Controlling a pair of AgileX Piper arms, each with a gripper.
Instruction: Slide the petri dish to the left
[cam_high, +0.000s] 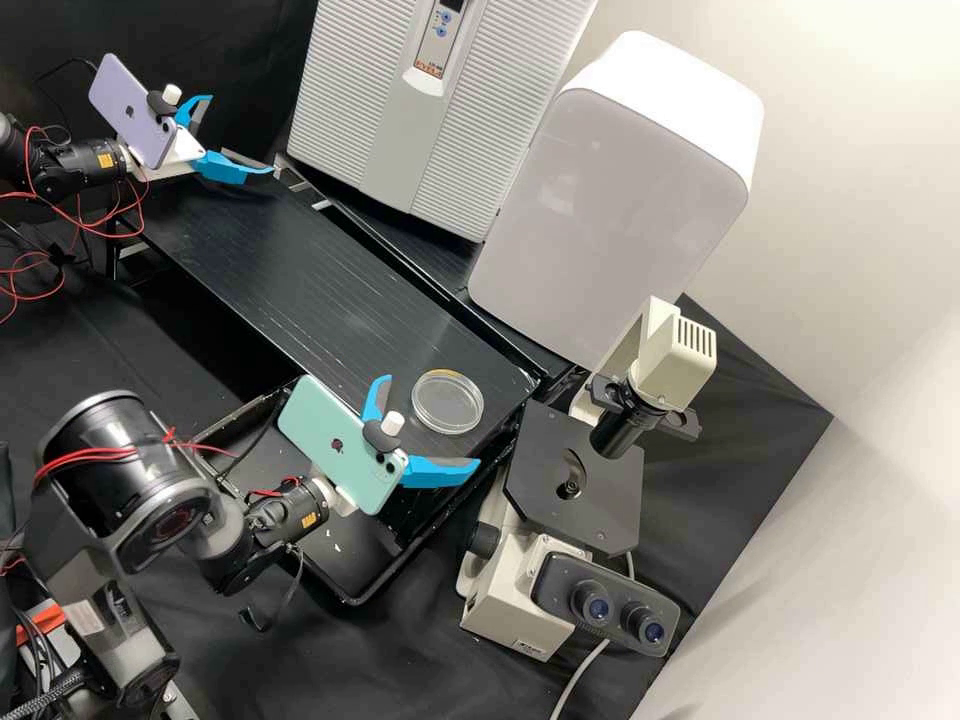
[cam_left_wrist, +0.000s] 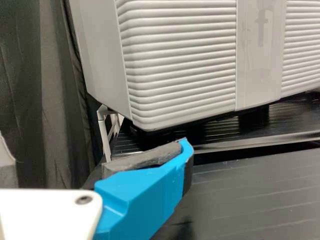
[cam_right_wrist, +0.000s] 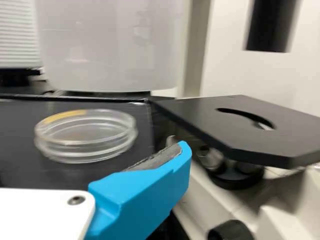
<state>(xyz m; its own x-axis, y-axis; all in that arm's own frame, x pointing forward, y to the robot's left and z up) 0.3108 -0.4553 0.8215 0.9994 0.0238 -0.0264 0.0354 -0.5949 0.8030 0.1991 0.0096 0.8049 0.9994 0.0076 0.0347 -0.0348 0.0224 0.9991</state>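
My right jaws are spread wide in the high view: one bright blue finger (cam_high: 376, 396) curves up and away from the other (cam_high: 440, 468), and nothing is held between them. Just beyond them lies the clear, round, shallow petri dish (cam_high: 447, 400), with a yellowish tinge along part of its rim. It sits flat at the near right end of the long black ridged platform (cam_high: 300, 270), close to that platform's corner and apart from both of my fingers. In my right wrist view the petri dish (cam_right_wrist: 86, 134) lies just past the grey-padded blue finger (cam_right_wrist: 142, 197). Next to it is the flat black stage (cam_right_wrist: 240, 125) of the cream and black microscope (cam_high: 545, 590), which stands on the black-draped table (cam_high: 400, 660) at the platform's right end.

My left jaws are also spread and empty, at the far left end of the platform, well apart from the dish. One blue finger (cam_high: 192, 108) points up and the other (cam_high: 235, 168) reaches out over the platform's edge. In my left wrist view the padded finger (cam_left_wrist: 145, 195) lies near the foot of the pale grey ribbed appliance (cam_left_wrist: 180, 60).

A white box-shaped cabinet with rounded corners (cam_high: 620, 180) stands behind the dish. A mint green phone (cam_high: 335, 440) is fixed to my right wrist and a lilac one (cam_high: 128, 95) to my left.
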